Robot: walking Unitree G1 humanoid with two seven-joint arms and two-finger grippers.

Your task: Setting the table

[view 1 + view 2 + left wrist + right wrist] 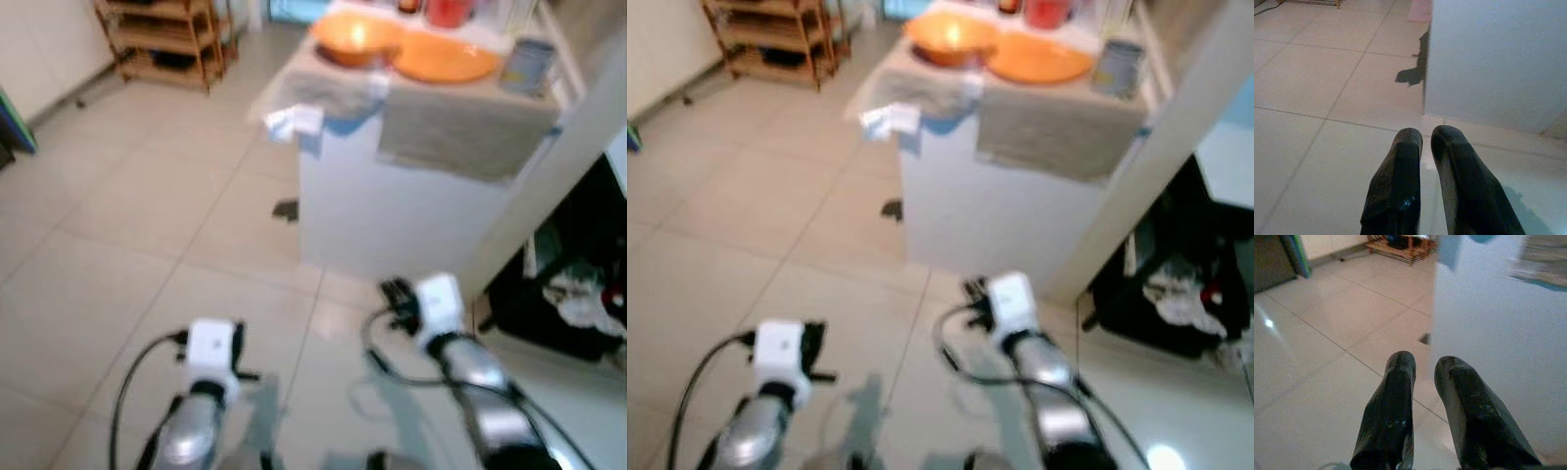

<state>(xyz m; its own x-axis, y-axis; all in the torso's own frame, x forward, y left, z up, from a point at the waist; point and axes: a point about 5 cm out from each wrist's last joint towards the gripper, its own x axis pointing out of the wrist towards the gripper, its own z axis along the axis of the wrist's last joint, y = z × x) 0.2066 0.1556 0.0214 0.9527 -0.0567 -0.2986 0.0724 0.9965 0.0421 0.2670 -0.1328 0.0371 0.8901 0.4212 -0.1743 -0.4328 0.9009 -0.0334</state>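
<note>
1. A white counter (392, 215) stands ahead and a little to the right on the tiled floor (118, 215), with a grey cloth (460, 132) laid over its top and hanging down the front.
2. On that cloth sit an orange bowl (355, 41), just beside it an orange plate (443, 59), and near the right end a grey-blue cup (527, 67); the picture is blurred, so the cup could be a tin.
3. A red item (449, 10) stands behind the plate, cut off by the frame.
4. Crumpled white paper (296, 119) hangs at the counter's left corner.
5. A wooden shelf rack (167, 39) stands well apart on the far left.
6. The left gripper (1425, 139) hangs low over the floor near the counter's base, its two black fingers close together with only a thin gap, holding nothing.
7. The right gripper (1422, 364) is also low, beside the counter's white side, its fingers slightly parted and empty.
8. Dark bags with pale cloth (573, 294) lie to the counter's right.
</note>
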